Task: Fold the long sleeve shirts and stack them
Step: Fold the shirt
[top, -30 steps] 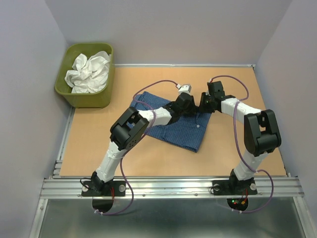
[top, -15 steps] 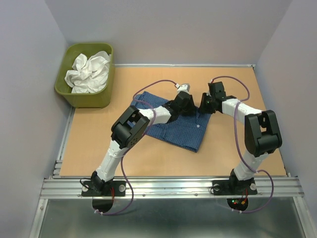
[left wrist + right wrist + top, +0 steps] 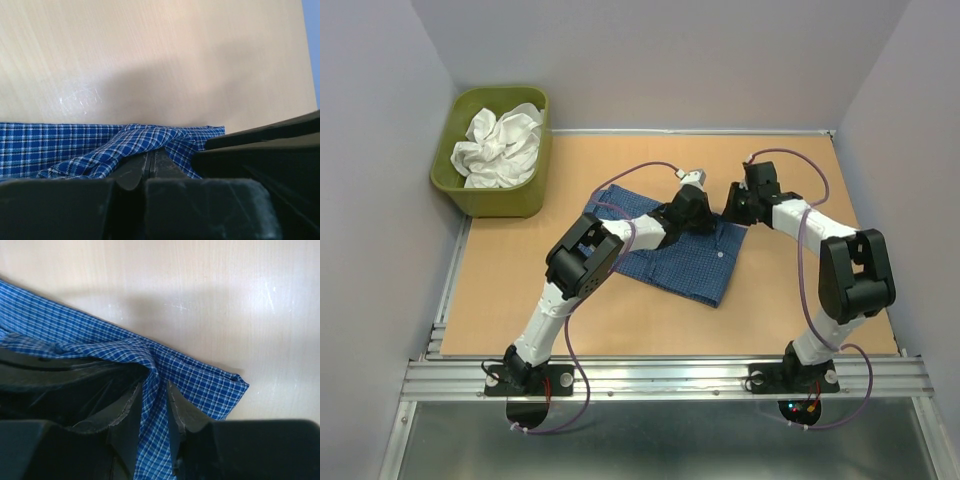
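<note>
The dark blue checked shirt lies partly folded on the middle of the wooden table. My left gripper and right gripper sit close together at its far edge. In the left wrist view the left gripper has its jaws pressed together, with the shirt's edge bunched at the tips. In the right wrist view the right gripper is partly open around a raised fold of the shirt near a corner. The white garment lies crumpled in the tub.
The olive-green tub stands at the far left corner of the table. Grey walls enclose the left, far and right sides. A metal rail runs along the near edge by the arm bases.
Both grippers have stayed nearly in place at the shirt's far edge. The shirt's near corner has not moved. The white garment has not moved.
</note>
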You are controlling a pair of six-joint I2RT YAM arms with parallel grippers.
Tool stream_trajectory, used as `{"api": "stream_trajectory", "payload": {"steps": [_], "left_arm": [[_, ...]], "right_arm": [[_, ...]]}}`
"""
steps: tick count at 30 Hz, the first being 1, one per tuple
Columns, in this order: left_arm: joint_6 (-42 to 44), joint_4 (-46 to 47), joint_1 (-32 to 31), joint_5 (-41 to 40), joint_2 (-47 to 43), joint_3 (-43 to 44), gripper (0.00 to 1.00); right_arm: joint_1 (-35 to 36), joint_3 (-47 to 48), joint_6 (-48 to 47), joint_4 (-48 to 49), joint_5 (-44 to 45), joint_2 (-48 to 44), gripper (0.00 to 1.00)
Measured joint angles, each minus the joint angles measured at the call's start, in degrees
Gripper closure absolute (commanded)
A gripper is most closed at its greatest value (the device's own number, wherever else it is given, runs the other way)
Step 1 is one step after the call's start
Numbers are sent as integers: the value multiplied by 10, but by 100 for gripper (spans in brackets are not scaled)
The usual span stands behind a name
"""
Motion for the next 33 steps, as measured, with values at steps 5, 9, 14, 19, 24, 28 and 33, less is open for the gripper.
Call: {"api": "stream_trajectory", "payload": {"steps": [5,9,14,19,24,28,33], "left_arm": [[0,-26,0,-18,-2,0,100],[-2,-70,0,-33,-9,0,100],[-1,-127,0,-38,-31,9,100],[5,-173,0,-44,-45,31,100],[21,-239,0,-56,-46,78,100],[38,-308,0,-84,-53,117,100],[50,-379,2,-115,-75,136,100]], "right_arm": [[-1,-7,0,1,8,-40,69],[-11,-18,6,6,19,-54,73],[-19,-38,14,11,15,-40,79],[-22,-53,17,32,3,4,88],[-22,-69,26,58,0,29,96],[-22,-74,30,79,-1,32,96],[-22,-79,31,93,2,32,97]]}}
